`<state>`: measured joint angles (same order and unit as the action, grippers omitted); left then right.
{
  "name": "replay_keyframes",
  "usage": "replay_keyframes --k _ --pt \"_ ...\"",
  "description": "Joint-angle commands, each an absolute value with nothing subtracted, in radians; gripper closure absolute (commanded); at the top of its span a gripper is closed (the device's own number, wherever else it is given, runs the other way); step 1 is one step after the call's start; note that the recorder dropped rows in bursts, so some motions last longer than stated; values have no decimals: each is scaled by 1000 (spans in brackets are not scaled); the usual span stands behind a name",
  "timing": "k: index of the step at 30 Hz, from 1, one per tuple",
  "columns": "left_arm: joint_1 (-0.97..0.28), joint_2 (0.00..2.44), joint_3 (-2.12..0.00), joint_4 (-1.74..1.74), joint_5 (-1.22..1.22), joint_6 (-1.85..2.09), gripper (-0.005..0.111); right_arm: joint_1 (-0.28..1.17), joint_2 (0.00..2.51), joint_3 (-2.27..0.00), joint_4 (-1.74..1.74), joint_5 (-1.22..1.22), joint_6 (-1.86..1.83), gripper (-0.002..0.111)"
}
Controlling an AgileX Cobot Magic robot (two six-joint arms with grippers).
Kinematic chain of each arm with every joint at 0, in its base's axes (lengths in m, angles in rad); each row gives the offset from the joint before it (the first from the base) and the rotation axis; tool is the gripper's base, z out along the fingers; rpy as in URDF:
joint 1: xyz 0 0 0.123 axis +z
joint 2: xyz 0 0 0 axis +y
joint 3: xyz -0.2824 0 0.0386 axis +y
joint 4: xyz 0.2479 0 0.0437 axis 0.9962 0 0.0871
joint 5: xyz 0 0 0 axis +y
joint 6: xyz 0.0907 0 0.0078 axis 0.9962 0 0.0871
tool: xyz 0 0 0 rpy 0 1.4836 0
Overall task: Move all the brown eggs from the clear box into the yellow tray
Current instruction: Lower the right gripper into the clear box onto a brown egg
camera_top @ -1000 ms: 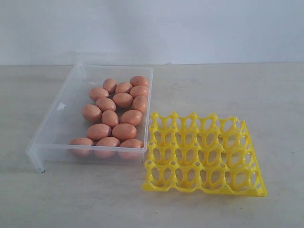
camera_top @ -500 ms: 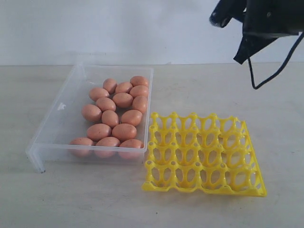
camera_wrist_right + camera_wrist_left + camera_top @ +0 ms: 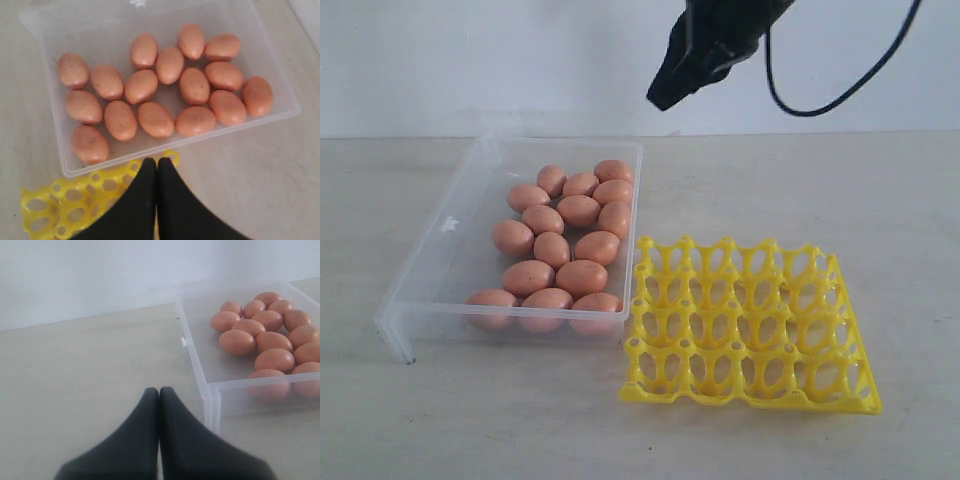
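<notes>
Exterior view: the right gripper [image 3: 660, 98] hangs high above the clear box [image 3: 425, 262], jaws pressed together and empty, probably poised for a descent. The brown eggs [image 3: 565, 245] lie crowded toward the box's tray side. The yellow tray [image 3: 750, 320] sits just beside it, its cups seemingly empty.

Left wrist view: the left gripper [image 3: 159, 390] is closed on nothing, well above the bare table [image 3: 75, 365] outside the box's corner, out of the way.

Right wrist view: the eggs touch one another, leaving little room for fingers, and the box wall stands between eggs and tray.
</notes>
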<state>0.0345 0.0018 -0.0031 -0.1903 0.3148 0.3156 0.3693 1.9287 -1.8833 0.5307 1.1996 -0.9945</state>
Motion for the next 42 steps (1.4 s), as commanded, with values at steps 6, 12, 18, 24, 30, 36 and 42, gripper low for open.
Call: replay_keyframes --k 6,12,18,24,30,36,42 --pt "26 0 0 -198 312 306 111 437 2157 -1898 543 1221 -1182 108" --pt "26 0 0 -198 312 306 111 525 2185 -1896 497 1133 -1341 68" --pt "26 0 0 -198 312 306 111 607 2234 -1896 489 925 -1271 49" --pt "26 0 0 -198 312 306 111 613 2290 -1896 495 964 -1266 49" --pt "26 0 0 -198 312 306 111 617 2327 -1896 456 922 -1237 49" --pt "26 0 0 -198 312 306 111 617 2377 -1896 429 914 -1204 49" --pt "26 0 0 -198 312 306 111 617 2408 -1896 357 879 -1193 57"
